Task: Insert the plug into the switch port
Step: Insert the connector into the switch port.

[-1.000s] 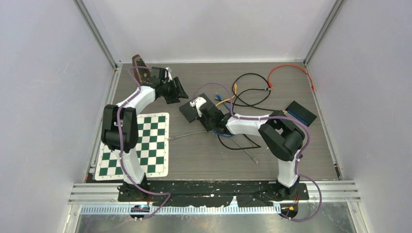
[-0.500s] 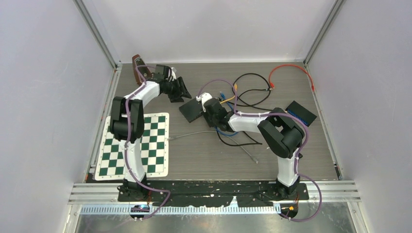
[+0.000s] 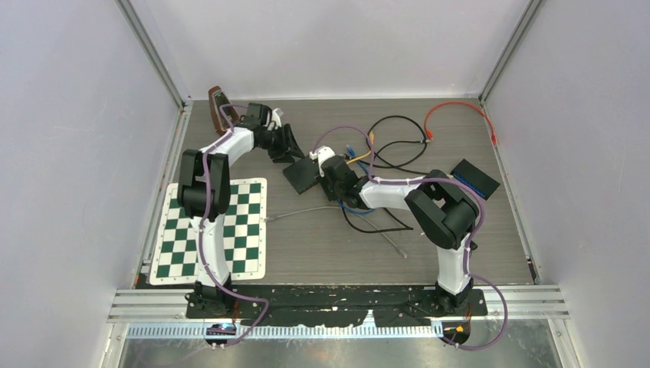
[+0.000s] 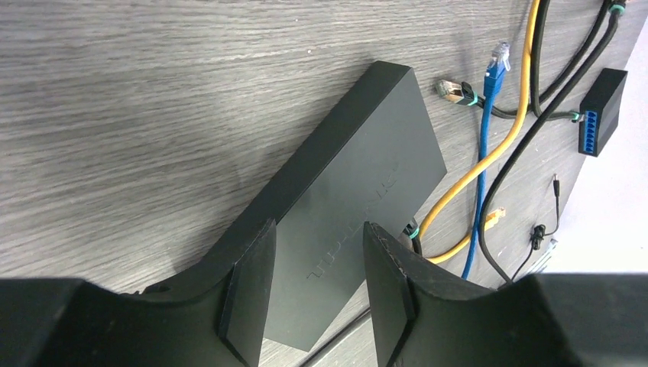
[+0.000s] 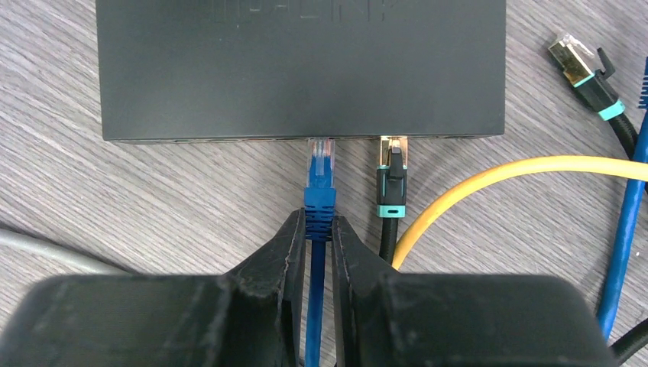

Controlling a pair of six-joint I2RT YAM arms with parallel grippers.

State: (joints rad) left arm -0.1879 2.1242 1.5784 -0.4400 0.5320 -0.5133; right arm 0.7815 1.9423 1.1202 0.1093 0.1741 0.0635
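1. While the right hand (image 5: 313, 229) is closed tight on the blue plug (image 5: 321, 164), gripping it by the boot just behind the clear head, the plug points straight at the front face of the black switch (image 5: 302, 69).
2. The clear tip of this plug reaches the front edge of the switch. I cannot tell if it is already inside a port.
3. Just beside it, on its right in the right wrist view, 1 black plug (image 5: 392, 180) with a teal band sits in a port of the same switch.
4. The left hand (image 4: 319, 294) is partly open. Its 2 fingers (image 4: 248, 294) stand on either side of the near end of the switch, and I cannot tell if they touch it.
5. The switch lies flat on the grey bench (image 3: 345, 261), near the middle of it.
6. A yellow cable (image 5: 520, 172) curves over the bench to the right of the black plug.
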